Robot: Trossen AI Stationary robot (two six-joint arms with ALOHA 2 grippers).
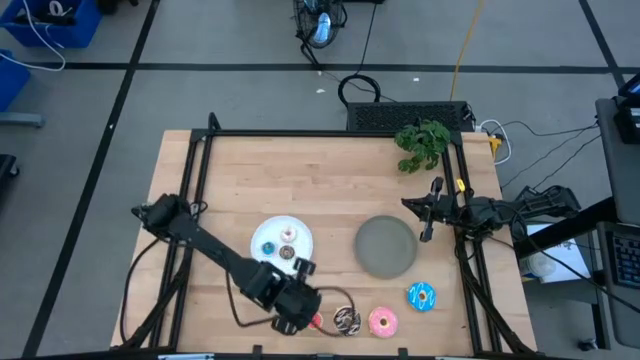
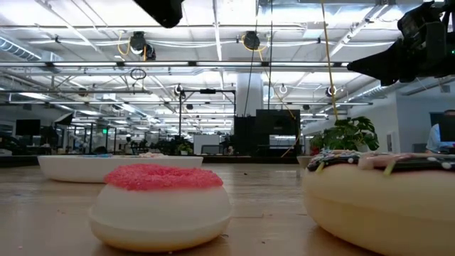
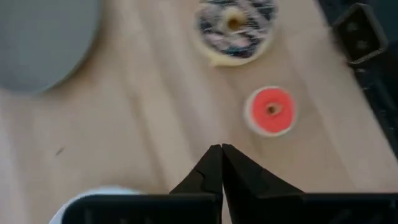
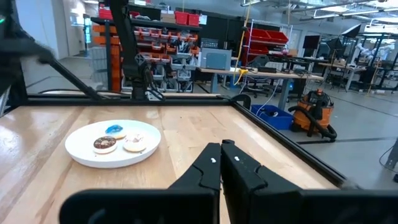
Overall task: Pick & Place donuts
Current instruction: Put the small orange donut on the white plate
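Note:
Three tiny donuts, blue [image 1: 268, 248], white-pink [image 1: 289, 235] and brown [image 1: 287, 254], lie on the round white plate [image 1: 268, 232], also seen in the right wrist view [image 4: 81, 152]. The tiny red donut [image 3: 271, 111] lies flat on the table near its near edge, beside the chocolate drizzled donut [image 3: 235, 25]. The pink donut [image 1: 382, 322] and the blue donut [image 1: 421, 296] lie further right. My left gripper [image 3: 221, 149] is shut, hovering above the wood just short of the red donut [image 1: 316, 321]. My right gripper [image 4: 221, 146] is shut, waiting at the table's right side [image 1: 412, 204].
The round grey plate [image 1: 386, 246] sits mid-table, right of the white plate. A green plant [image 1: 422, 142] stands at the far right corner. A black frame rail [image 3: 357, 34] runs along the near edge, close to the red and chocolate donuts [image 2: 384, 192].

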